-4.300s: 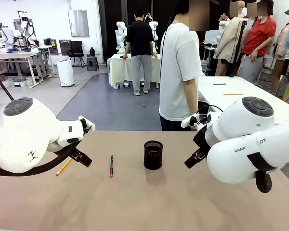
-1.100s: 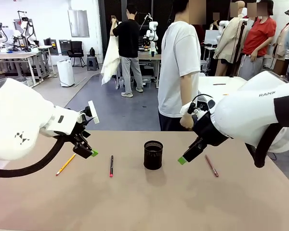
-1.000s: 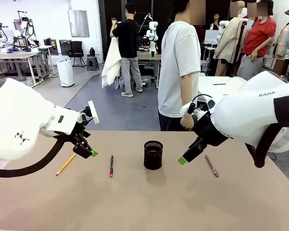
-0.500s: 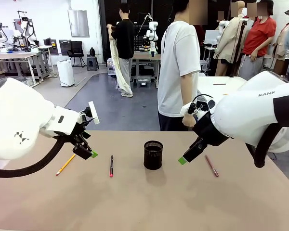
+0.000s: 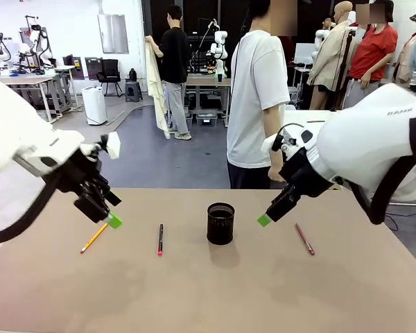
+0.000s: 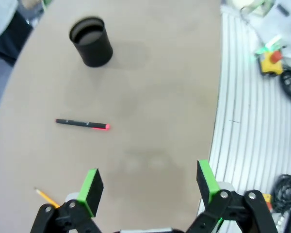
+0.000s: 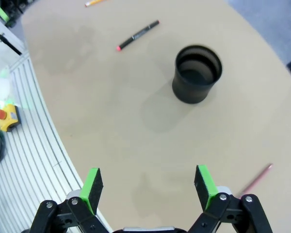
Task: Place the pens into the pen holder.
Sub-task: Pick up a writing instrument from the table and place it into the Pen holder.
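Note:
The black mesh pen holder [image 5: 220,223] stands upright mid-table, also seen at pen holder [image 6: 91,41] and pen holder [image 7: 197,74]. A yellow-orange pencil [image 5: 93,238] lies at the left, a black pen with a red tip [image 5: 160,239] between it and the holder, and a dark-red pen [image 5: 304,238] to the holder's right. My left gripper [image 5: 108,219] hangs open above the pencil [image 6: 47,197], with the black pen [image 6: 82,124] farther off. My right gripper [image 5: 265,219] is open between the holder and the dark-red pen [image 7: 255,180], holding nothing.
A person in a white shirt [image 5: 258,97] stands at the table's far edge behind the holder. The brown tabletop [image 5: 215,291] is bare toward the front. A ribbed white floor strip [image 6: 252,116] and a red-and-yellow stop button [image 6: 270,57] lie past the table's edge.
My left arm has swung up, keeping its gripper over the pencil. My right gripper has lifted slightly. The pens and holder have not moved.

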{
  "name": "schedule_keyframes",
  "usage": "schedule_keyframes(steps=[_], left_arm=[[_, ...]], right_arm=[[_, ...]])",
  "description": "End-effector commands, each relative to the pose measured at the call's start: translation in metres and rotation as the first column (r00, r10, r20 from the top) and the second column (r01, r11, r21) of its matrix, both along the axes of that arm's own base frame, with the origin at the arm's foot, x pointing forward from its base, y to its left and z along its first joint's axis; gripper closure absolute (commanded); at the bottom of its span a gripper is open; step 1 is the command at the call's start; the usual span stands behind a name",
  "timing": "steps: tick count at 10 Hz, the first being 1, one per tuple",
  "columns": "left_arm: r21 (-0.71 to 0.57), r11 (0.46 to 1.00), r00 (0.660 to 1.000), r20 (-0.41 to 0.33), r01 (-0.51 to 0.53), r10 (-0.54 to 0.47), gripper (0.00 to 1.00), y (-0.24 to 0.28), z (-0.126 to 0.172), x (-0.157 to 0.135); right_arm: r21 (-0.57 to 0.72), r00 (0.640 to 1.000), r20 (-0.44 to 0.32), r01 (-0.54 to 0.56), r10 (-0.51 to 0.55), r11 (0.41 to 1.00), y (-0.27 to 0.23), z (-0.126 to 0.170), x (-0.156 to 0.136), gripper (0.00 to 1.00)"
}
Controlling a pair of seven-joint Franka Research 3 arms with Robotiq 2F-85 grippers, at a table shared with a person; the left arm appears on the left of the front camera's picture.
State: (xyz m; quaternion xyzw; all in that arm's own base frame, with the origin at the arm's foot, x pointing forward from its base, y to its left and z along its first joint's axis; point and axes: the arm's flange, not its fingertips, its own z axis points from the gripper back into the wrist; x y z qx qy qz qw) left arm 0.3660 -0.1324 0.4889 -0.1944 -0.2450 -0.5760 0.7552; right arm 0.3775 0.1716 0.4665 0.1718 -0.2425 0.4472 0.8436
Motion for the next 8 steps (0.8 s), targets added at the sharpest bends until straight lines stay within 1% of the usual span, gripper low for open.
schedule_keyframes(steps=[1,2,3,4,5,7,8], left_arm=[[-0.047,0.999,0.999,0.044,0.022,-0.020,0.00,0.021,0.012,0.008],[-0.072,0.997,0.996,0.090,0.001,0.006,0.00,0.038,0.018,0.014],[-0.112,0.994,0.993,0.121,0.021,-0.007,0.00,0.052,0.022,0.018],[-0.136,0.990,0.989,0.146,0.035,-0.015,0.00,0.061,0.025,0.020],[-0.146,0.989,0.985,0.174,0.027,-0.001,0.00,0.070,0.028,0.023],[-0.173,0.985,0.983,0.184,0.010,0.022,0.00,0.081,0.039,0.027],[-0.175,0.985,0.984,0.176,0.001,0.030,0.00,0.085,0.046,0.032]], right_arm=[[0.062,0.995,0.060,-0.087,0.083,0.994,-0.017,0.021,0.011,0.00],[0.084,0.993,0.081,-0.097,0.090,0.992,-0.029,0.039,0.016,0.00],[0.101,0.989,0.118,-0.107,0.095,0.989,-0.043,0.053,0.024,0.00],[0.127,0.987,0.134,-0.100,0.083,0.987,-0.058,0.066,0.031,0.00],[0.151,0.987,0.145,-0.087,0.065,0.985,-0.072,0.079,0.035,0.00],[0.139,0.985,0.165,-0.069,0.046,0.988,-0.088,0.095,0.038,0.00],[0.133,0.984,0.177,-0.056,0.032,0.990,-0.096,0.101,0.040,0.00]])
